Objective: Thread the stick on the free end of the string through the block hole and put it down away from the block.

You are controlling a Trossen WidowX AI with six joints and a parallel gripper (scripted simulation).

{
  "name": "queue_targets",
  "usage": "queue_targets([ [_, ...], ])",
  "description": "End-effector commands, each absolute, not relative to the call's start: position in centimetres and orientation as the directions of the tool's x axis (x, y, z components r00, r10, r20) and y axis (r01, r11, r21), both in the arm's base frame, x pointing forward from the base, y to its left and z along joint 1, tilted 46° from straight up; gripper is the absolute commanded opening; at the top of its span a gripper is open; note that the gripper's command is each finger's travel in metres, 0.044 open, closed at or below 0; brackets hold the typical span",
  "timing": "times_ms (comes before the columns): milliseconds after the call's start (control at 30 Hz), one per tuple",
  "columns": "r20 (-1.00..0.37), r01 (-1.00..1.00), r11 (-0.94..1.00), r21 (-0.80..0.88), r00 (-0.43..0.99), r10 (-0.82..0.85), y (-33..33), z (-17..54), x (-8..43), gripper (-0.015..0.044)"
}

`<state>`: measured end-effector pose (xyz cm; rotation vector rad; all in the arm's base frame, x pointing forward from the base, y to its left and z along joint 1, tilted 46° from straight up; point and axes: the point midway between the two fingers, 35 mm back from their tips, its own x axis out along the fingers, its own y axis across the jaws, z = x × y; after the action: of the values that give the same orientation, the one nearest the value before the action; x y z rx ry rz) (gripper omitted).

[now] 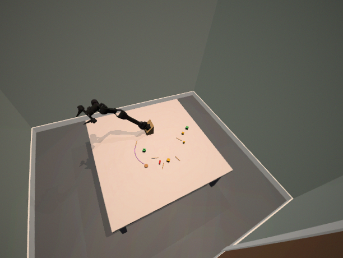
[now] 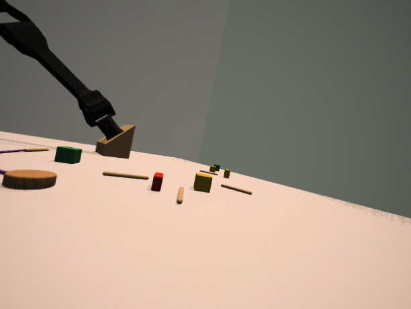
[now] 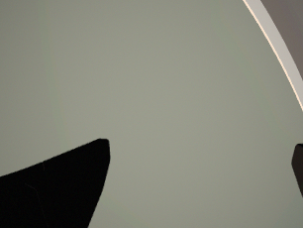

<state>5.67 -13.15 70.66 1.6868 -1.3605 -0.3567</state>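
at far left from the top, the gripper (image 1: 80, 120) (image 3: 206, 153) spreads its fingers wide with nothing between, beside the table's upper-left corner; the side view cuts it off, and the wrist view crops one finger. next, on the table (image 1: 126, 196) (image 2: 218, 255), the thin wooden stick (image 1: 136, 143) (image 2: 37, 150) lies flat, its long axis running nearly up and down from the top, its free end away from the purple string (image 1: 135, 152) (image 2: 13, 151). the string curves down to the round button (image 1: 145, 165) (image 2: 29, 179); the side view crops part of it. right of the stick is a green block (image 1: 144, 150) (image 2: 68, 155), and behind that, a wooden wedge (image 1: 150, 130) (image 2: 119, 144) partly hidden by the arm (image 1: 131, 119) (image 2: 62, 72). no hole can be made out. further right, loose sticks and small blocks lie scattered, with bare tabletop between them and the front edge.
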Motion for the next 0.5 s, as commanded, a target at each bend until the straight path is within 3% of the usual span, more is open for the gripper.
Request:
queue_targets([
  [0,0.304,-0.623,0.023,0.782,0.35,-0.886,-13.2,70.7,5.7,0.0426],
  [200,0.345,-0.53,0.102,0.842,0.382,-0.857,-11.8,70.9,8.3,0.044],
  [467,0.404,-0.067,0.434,0.898,0.515,-0.756,-7.0,68.8,18.4,0.044],
])
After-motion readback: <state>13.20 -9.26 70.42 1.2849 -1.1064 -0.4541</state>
